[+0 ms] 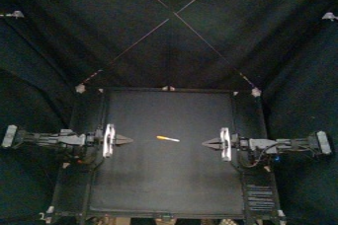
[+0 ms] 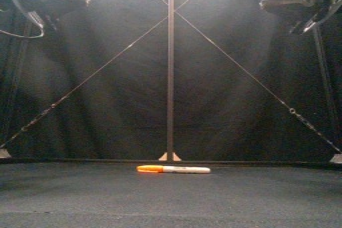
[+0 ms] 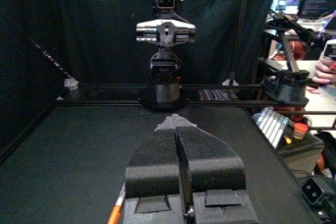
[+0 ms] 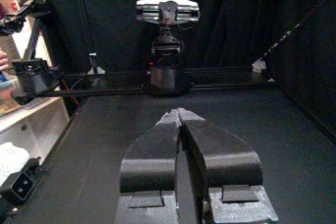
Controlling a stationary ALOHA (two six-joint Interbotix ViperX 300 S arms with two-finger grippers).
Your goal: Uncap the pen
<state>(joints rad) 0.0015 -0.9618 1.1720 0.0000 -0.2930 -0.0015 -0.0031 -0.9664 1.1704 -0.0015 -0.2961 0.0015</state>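
Pen (image 1: 166,139), still capped, lies mid-table (image 1: 172,185), lower centre of frame. Our left tool (image 1: 126,142) and right tool (image 1: 207,143) flank it, jaws pressed together. No step has begun; next, we judge, both must open and descend.

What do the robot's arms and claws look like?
The left arm and right arm are black and jointed. Each carries a white cross-plate; the left claw and right claw have two dark wedge-shaped jaws narrowing to a tip.

A small black table (image 1: 172,185) fills the lower half of the top view, its surface dark and matte. Black curtains (image 1: 53,32) hang behind it and along both sides.
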